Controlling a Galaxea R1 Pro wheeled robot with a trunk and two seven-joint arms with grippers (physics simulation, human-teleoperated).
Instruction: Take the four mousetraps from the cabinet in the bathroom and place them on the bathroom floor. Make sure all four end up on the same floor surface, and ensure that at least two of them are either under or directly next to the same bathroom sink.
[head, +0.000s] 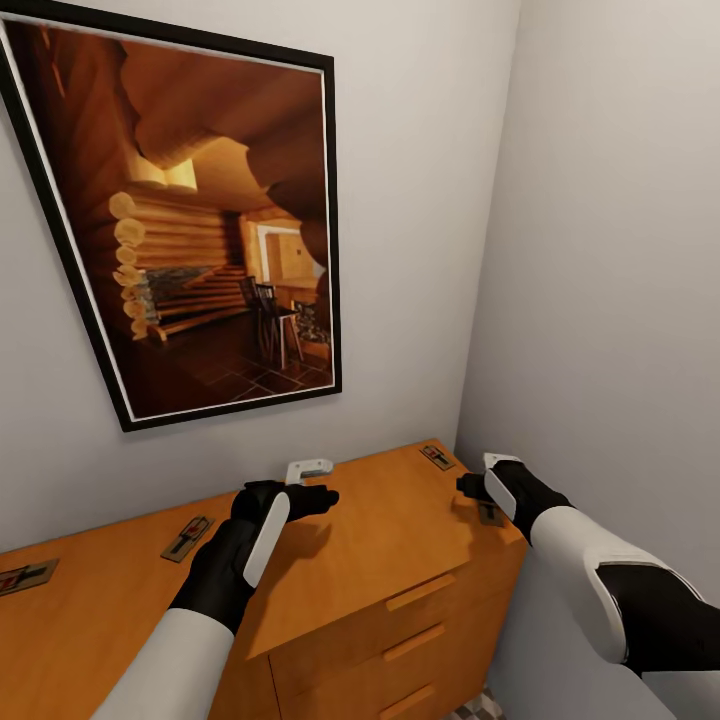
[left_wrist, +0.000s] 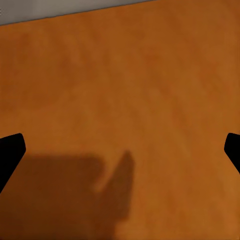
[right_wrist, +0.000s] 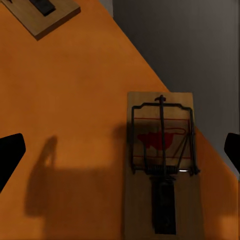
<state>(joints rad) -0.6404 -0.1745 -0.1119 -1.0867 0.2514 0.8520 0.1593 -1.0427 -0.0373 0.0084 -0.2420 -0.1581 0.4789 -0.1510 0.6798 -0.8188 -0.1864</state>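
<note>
The orange-brown cabinet (head: 400, 540) stands against the wall, with mousetraps lying on its flat top. One mousetrap (head: 437, 457) is at the far right corner, another (head: 187, 538) is left of centre, and a third (head: 22, 577) is at the far left. A further mousetrap (right_wrist: 162, 165) lies at the right end by the edge, just under my right gripper (right_wrist: 122, 152), which hovers open above it (head: 482, 478). My left gripper (head: 316, 483) is open over bare cabinet top (left_wrist: 125, 90). The bathroom sink is out of view.
A large framed picture (head: 200, 230) hangs on the wall behind the cabinet. A grey side wall (head: 620, 300) runs close to the cabinet's right end. Drawer fronts with handles (head: 420, 592) face me. A sliver of patterned floor (head: 468, 712) shows below.
</note>
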